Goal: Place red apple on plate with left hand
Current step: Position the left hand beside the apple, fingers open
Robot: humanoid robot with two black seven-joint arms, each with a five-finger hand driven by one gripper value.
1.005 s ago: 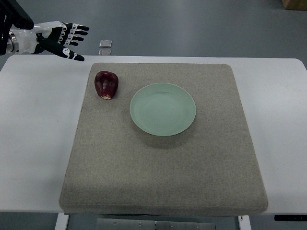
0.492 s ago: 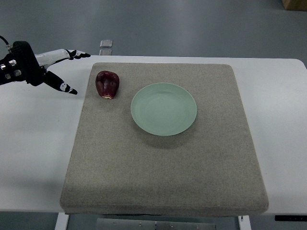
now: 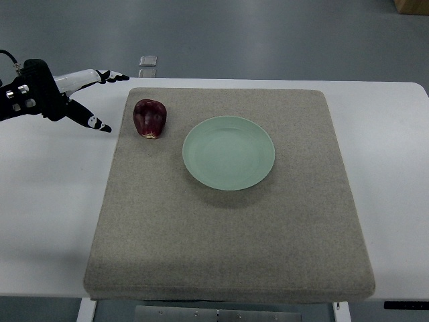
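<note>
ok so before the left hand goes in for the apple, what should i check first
1. Left hand open, holding nothing: ok.
2. Red apple free on the grey mat, lying to the hand's right, not touched: ok.
3. Gap between hand and apple free of other things: ok.
4. Green plate holds nothing, sits right of the apple, apart from it: ok.
5. Apple stable, won't roll when touched: cannot tell.
6. Right hand out of the way: not in view, cannot tell.

Apple (image 3: 149,118) lies on mat (image 3: 228,241), left of plate (image 3: 228,153), right of left hand (image 3: 64,98).
</note>
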